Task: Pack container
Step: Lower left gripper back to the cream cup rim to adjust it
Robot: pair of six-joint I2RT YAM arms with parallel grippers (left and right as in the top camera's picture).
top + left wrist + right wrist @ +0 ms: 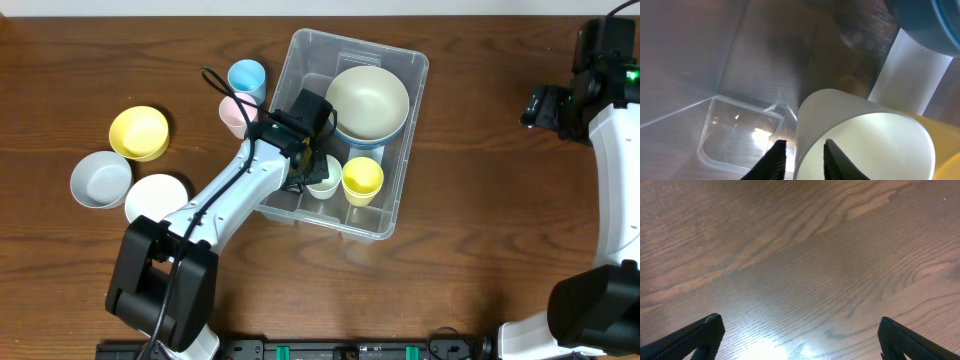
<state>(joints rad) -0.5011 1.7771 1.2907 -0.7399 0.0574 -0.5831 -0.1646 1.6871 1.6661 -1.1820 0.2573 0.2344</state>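
The clear container (300,42) holds a beige bowl (368,98) stacked on a blue bowl (935,25), a yellow cup (362,180) and a white cup (323,184). My left gripper (316,168) reaches down inside the container. In the left wrist view it (803,142) straddles the rim of the white cup (865,140), one finger outside the wall and one inside, the jaws narrow. Whether they press the wall does not show. My right gripper (800,321) hangs wide open over bare wood, far right of the container (545,105).
On the table left of the container stand a blue cup (246,76) and a pink cup (236,110). Farther left lie a yellow bowl (138,132), a grey bowl (100,179) and a white bowl (156,197).
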